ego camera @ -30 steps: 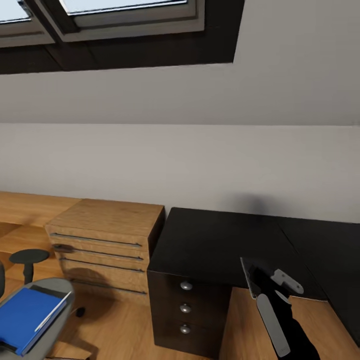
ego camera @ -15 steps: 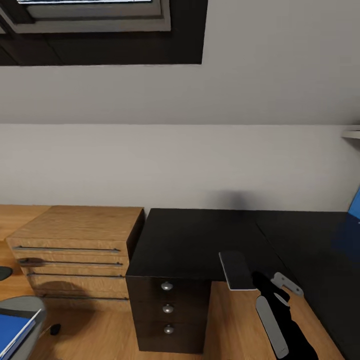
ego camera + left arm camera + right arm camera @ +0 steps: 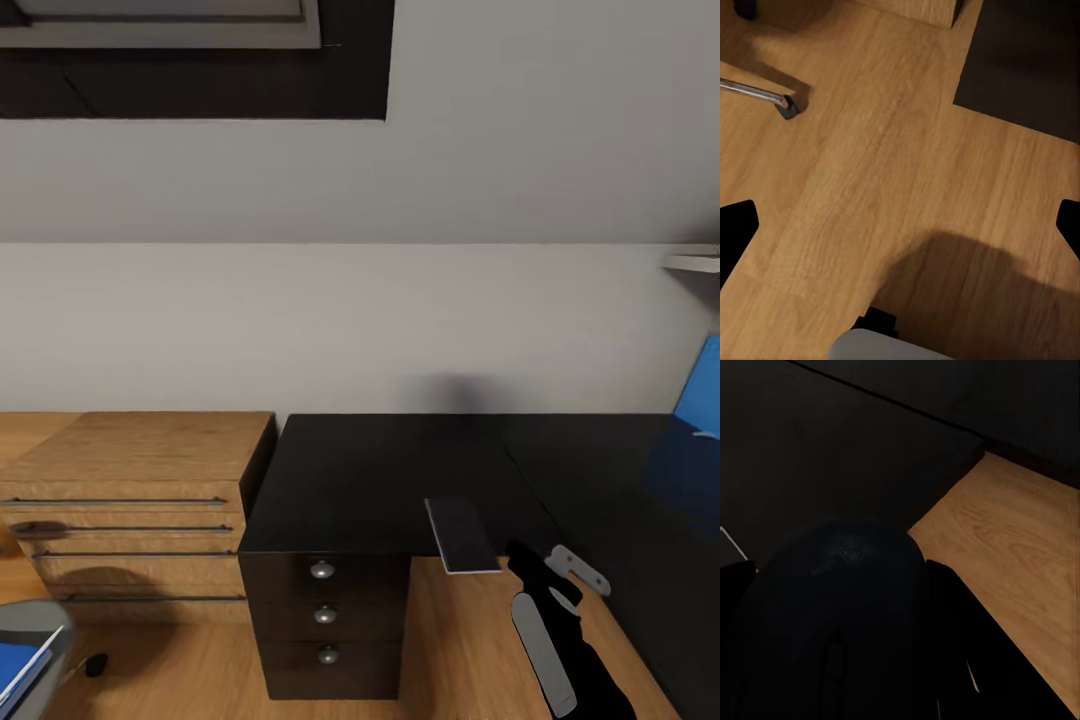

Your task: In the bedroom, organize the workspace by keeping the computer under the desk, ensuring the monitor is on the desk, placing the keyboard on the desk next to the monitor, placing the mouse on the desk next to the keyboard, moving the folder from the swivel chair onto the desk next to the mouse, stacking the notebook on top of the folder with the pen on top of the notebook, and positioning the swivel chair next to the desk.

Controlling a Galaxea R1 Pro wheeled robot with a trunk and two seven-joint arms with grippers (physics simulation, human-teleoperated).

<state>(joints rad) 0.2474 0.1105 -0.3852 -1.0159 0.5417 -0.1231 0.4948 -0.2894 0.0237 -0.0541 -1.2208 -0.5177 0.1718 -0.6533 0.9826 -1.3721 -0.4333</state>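
Note:
My right gripper (image 3: 844, 600) is shut on the mouse (image 3: 840, 615), a rounded black lump. It hovers over the inner front edge of the black desk (image 3: 380, 470). In the head view that gripper (image 3: 545, 580) is low at the right. Just left of it a thin dark grey slab, apparently the notebook (image 3: 460, 535), lies on the desk edge. The swivel chair seat (image 3: 30, 620) peeks in at the lower left with the blue folder (image 3: 12, 672) and a thin pale stick, perhaps the pen (image 3: 42, 652). My left gripper (image 3: 900, 229) is open over the floor. Monitor, keyboard and computer are out of view.
A light wooden chest (image 3: 140, 500) with bar handles stands left of the desk's drawer unit (image 3: 322, 615). A blue panel (image 3: 700, 400) and a white shelf (image 3: 695, 262) show at the right edge. A chair base leg (image 3: 765, 96) crosses the wooden floor (image 3: 870, 187).
The head view has swung to the right, so the chair and chest slid toward the left edge and the blue panel came in. The right gripper keeps its hold.

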